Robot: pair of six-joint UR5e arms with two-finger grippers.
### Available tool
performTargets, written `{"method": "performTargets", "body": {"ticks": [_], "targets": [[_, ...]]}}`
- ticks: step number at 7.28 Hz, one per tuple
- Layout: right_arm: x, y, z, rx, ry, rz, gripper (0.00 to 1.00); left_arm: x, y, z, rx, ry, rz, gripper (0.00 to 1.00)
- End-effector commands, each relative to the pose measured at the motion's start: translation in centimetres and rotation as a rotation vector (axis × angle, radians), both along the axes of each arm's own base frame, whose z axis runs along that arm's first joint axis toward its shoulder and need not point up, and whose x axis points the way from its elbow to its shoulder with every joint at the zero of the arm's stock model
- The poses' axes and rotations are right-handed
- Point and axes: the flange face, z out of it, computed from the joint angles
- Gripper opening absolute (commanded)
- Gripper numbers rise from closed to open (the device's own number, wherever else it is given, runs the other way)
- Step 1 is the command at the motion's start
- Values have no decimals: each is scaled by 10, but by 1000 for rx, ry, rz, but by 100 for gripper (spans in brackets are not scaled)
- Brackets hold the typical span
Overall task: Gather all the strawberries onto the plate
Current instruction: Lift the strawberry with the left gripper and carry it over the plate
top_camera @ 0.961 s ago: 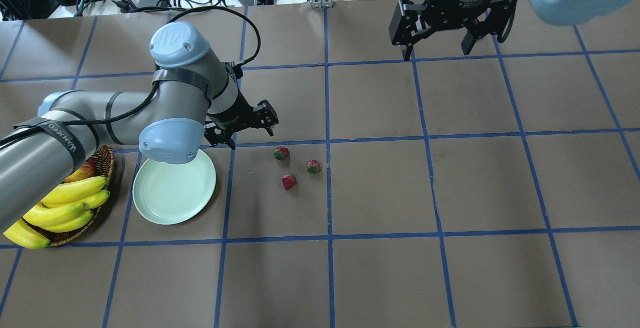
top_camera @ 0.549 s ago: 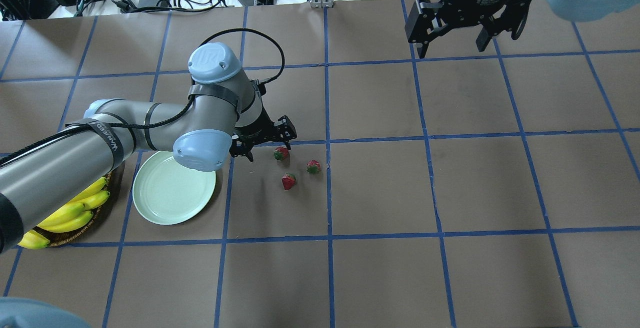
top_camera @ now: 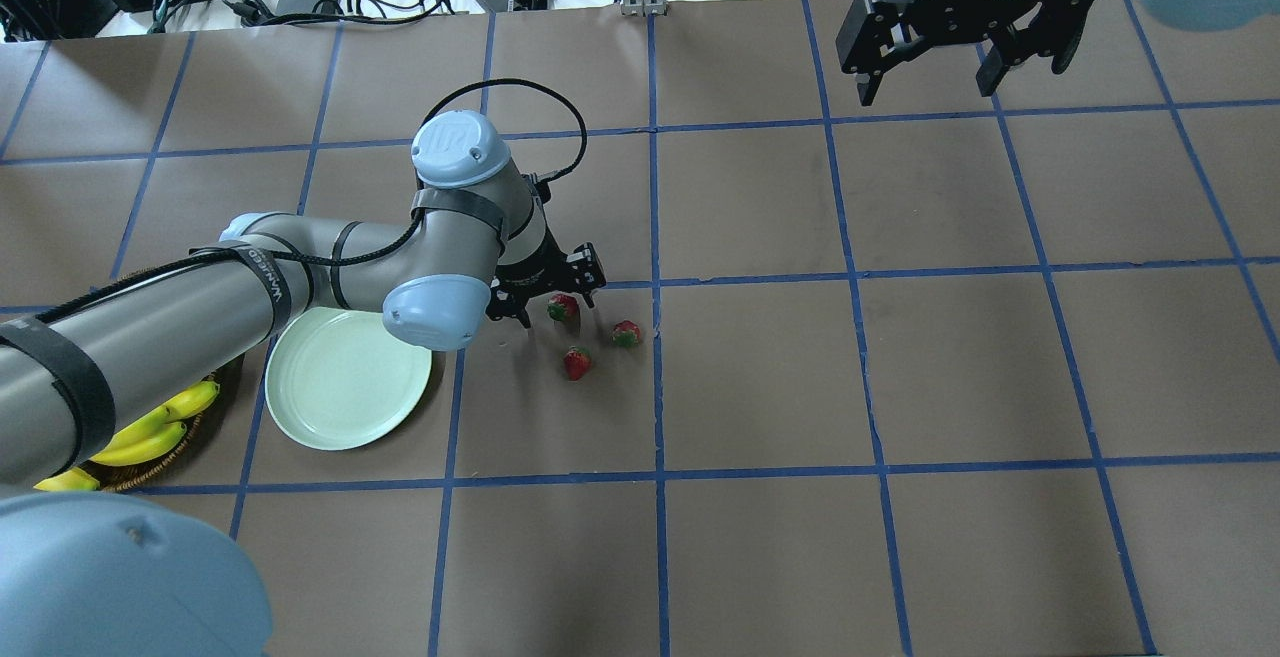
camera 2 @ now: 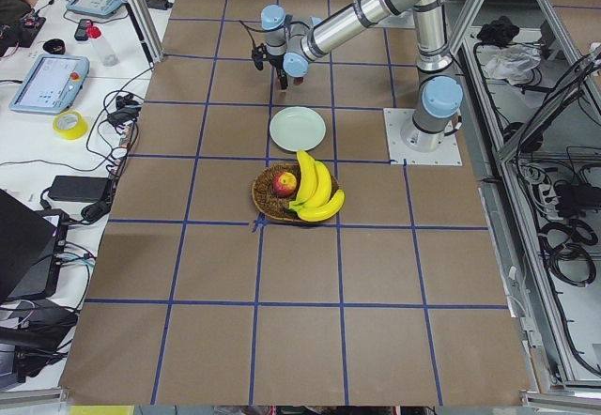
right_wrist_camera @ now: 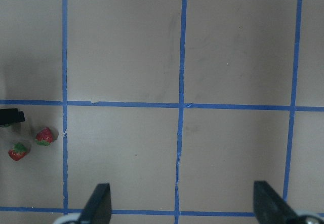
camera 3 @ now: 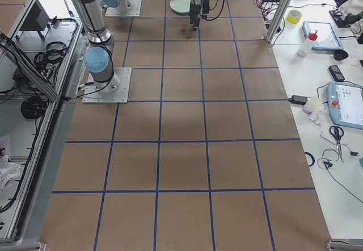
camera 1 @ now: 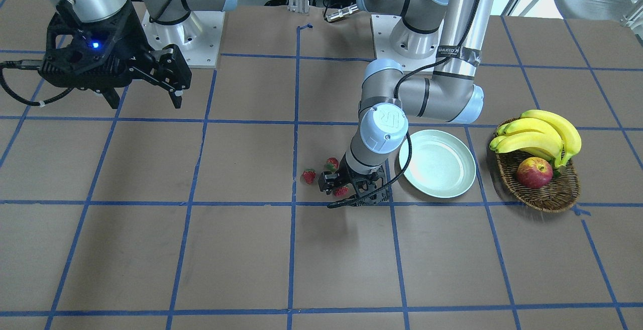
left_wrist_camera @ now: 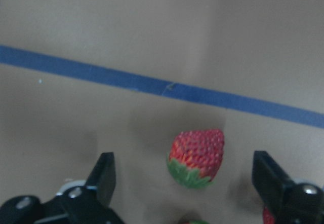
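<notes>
I have the left gripper (top_camera: 556, 299) open, one strawberry (left_wrist_camera: 196, 155) lying between its fingers; right gripper (top_camera: 926, 92) open, well apart.

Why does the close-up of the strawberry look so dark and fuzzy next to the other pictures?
Left wrist view: dim, bluish and soft, with a faint shadow around the strawberry. Overhead view: bright and sharp on the table, though the pale blue joint cap nearest the lens looks blurred.
</notes>
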Motion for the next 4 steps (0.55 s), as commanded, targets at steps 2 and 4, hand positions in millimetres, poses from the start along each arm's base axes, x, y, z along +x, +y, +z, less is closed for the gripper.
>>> {"method": "performTargets", "body": {"ticks": [2,4], "targets": [[-2,1,1,1,13,-2,100,-2,-12,6,-34,6,-17,0],[-2,1,1,-1,13,0,100,-1,-15,16,-51,-3,-21,0]]}}
